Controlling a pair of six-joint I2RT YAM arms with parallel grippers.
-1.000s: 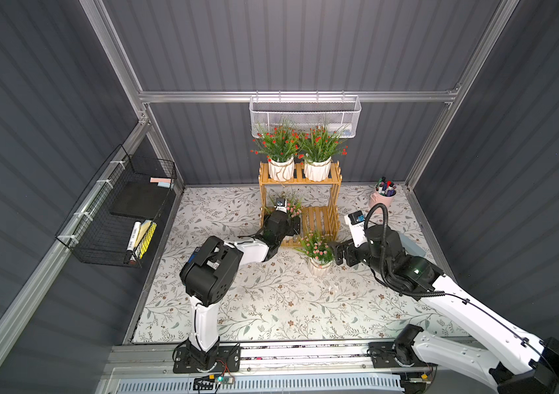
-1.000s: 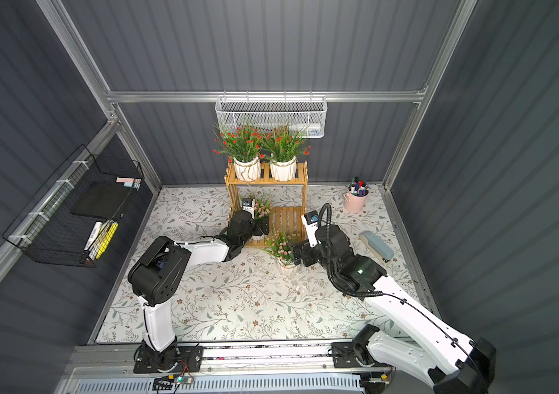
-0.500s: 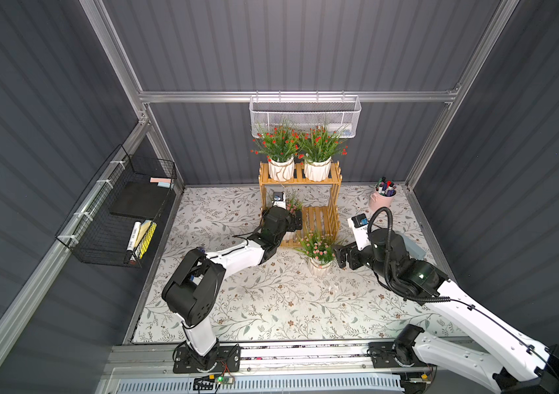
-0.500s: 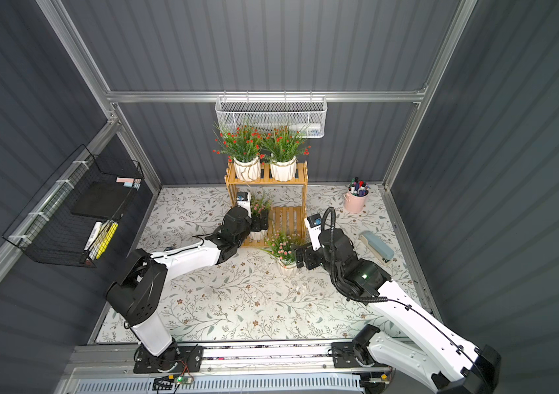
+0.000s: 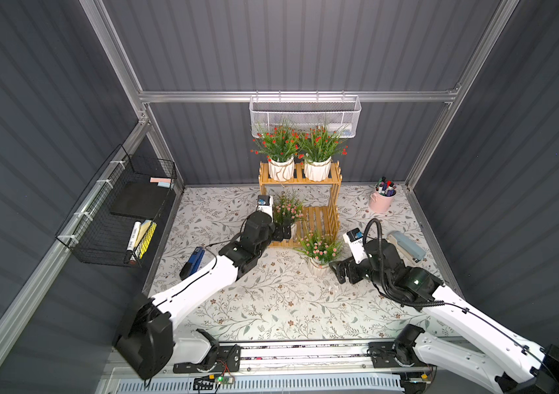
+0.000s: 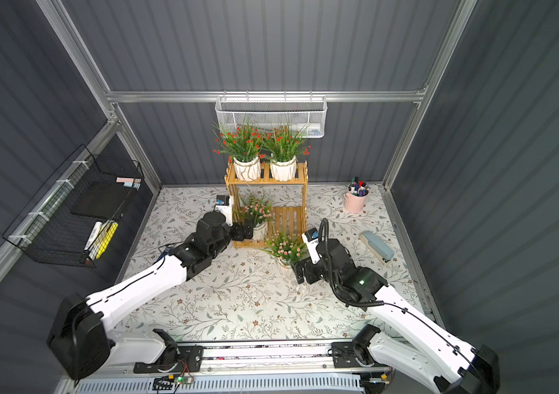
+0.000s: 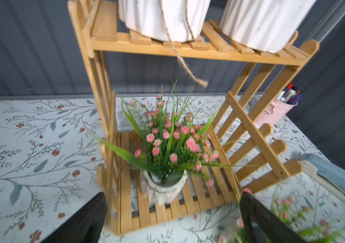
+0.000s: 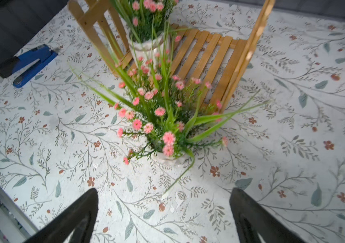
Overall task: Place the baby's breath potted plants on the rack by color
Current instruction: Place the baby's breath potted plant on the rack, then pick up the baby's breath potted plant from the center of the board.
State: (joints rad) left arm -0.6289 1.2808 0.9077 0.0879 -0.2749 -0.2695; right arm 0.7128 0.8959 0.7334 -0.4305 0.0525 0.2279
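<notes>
The rack [image 5: 317, 218] [image 6: 288, 218] [image 7: 188, 50] [image 8: 209, 54] stands at the back wall. On its top tier are two red baby's breath potted plants [image 5: 278, 145] [image 5: 320, 143] [image 6: 242, 143] [image 6: 283, 143]. A pink one [image 5: 286, 206] [image 6: 257, 209] [image 7: 167, 143] [image 8: 146, 12] sits on the left of the lower tier. My left gripper [image 5: 284, 232] [image 6: 247, 232] [image 7: 172, 194] is open just in front of its pot, not touching it. Another pink plant [image 5: 320, 245] [image 6: 285, 247] [image 8: 159, 117] stands on the table before the rack. My right gripper [image 5: 336, 273] [image 6: 300, 273] [image 8: 163, 190] is open and empty beside it, a little apart.
A blue stapler [image 5: 192, 262] [image 8: 32, 63] lies left of the left arm and a pale blue stapler [image 5: 407, 247] [image 6: 377, 247] at the right. A pink cup of markers [image 5: 383, 199] [image 7: 277, 113] stands back right. A black wire basket [image 5: 117, 211] and a white mesh basket [image 5: 305, 116] hang on the walls.
The left arm's elbow has dropped and stretched out while its gripper stays at the lower tier's front. The right gripper is still beside the pink plant on the table.
</notes>
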